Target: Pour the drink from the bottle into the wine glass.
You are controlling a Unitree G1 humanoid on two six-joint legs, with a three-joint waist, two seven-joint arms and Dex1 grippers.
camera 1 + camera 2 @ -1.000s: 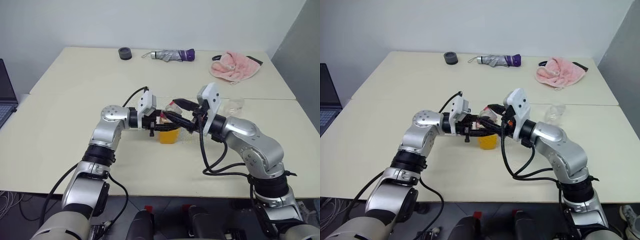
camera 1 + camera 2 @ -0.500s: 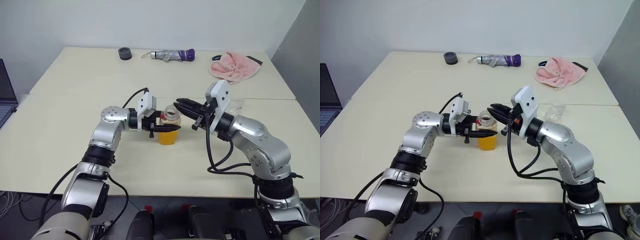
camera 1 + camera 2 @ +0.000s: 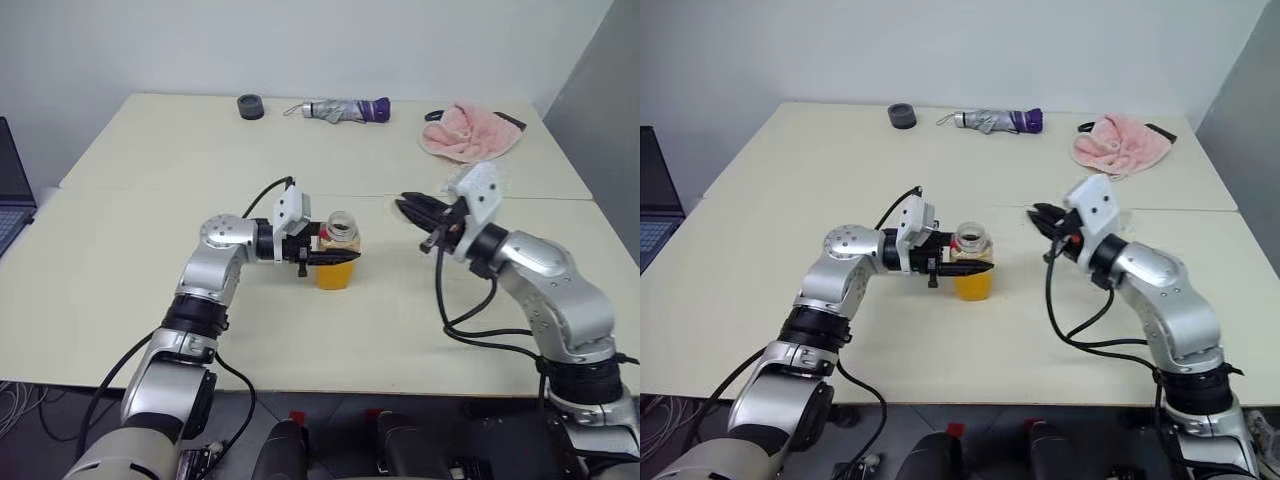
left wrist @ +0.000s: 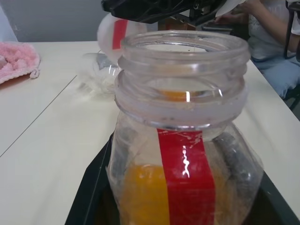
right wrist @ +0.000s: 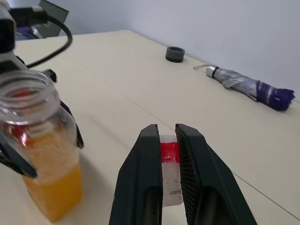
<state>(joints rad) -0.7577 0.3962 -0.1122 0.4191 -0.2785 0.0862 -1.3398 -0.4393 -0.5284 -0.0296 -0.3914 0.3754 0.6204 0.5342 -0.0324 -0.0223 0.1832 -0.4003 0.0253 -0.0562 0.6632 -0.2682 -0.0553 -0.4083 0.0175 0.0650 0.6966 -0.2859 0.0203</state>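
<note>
1. The bottle [image 3: 338, 256] stands upright near the middle of the bench [image 3: 150, 200], its mouth open and the drink [image 5: 54, 185] filling only its lower part
2. The left end effector [image 3: 340, 257] is clenched on the bottle, its black fingers [image 4: 232, 152] pressing the sides just below the neck
3. The right end effector [image 5: 168, 140], off to the right of the bottle and clear of it, is clamped on the cap [image 5: 169, 164] (white, with a red stripe), which sits pinched between its two fingertips
4. The wine glass [image 3: 470, 207] is to the right and a little farther back, largely hidden behind the right arm; whether it stands or lies cannot be told from here
5. Risk, as I judge it: the glass sits very close to the right wrist and its cable, so a careless swing of that arm could knock it over or push it along the bench
6. A second risk: the squarish plastic bottle is soft, so a tight squeeze while tilting could make the liquid surge out and miss the narrow bowl
7. The cap could also slip from such a thin pinch and roll away
</note>
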